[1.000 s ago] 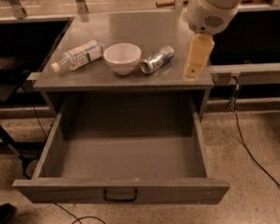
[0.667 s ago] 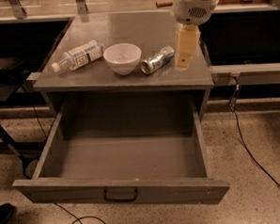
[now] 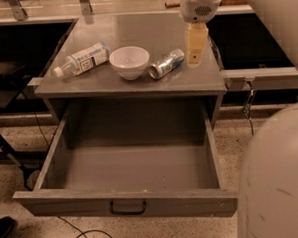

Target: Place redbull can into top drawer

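Observation:
The redbull can [image 3: 166, 64] lies on its side on the grey cabinet top [image 3: 134, 34], just right of a white bowl [image 3: 129, 62]. My gripper [image 3: 194, 61] hangs over the cabinet top just right of the can, close to it, with its tip well above the surface and nothing visibly held. The top drawer [image 3: 68, 203] is pulled fully out below, with a dark handle [image 3: 127, 208] at the centre of its front panel. Nothing is inside it.
A clear plastic bottle with a white label [image 3: 83, 59] lies on its side left of the bowl. My arm's pale casing [image 3: 275, 179] fills the lower right. Dark shelving flanks the cabinet on both sides. Cables [image 3: 85, 237] lie on the speckled floor.
My gripper has moved left and toward the back, from the cabinet top's right front edge to just beside the can. The can, bowl, bottle and drawer have not moved.

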You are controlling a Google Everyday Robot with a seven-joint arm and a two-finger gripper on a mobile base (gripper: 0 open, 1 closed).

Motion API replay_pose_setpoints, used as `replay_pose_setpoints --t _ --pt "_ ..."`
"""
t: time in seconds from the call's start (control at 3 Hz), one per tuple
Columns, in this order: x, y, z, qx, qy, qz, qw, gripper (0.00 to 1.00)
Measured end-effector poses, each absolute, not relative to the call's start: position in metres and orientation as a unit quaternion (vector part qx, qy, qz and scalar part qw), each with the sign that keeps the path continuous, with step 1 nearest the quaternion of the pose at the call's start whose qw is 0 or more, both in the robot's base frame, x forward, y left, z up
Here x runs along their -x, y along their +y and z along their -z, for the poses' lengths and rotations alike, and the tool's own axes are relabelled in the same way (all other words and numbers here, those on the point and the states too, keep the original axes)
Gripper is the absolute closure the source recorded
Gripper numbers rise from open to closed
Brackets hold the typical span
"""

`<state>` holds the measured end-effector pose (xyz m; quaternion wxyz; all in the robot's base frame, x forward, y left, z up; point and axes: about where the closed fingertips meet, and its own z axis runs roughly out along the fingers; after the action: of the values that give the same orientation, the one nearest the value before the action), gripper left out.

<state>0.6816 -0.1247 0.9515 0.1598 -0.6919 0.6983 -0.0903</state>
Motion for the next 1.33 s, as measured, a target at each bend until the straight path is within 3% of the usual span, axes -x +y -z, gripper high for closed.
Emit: replay_pose_setpoints --t 1.33 --pt "-0.709 -0.134 -0.909 0.627 0.756 0.101 0.158 0.00"
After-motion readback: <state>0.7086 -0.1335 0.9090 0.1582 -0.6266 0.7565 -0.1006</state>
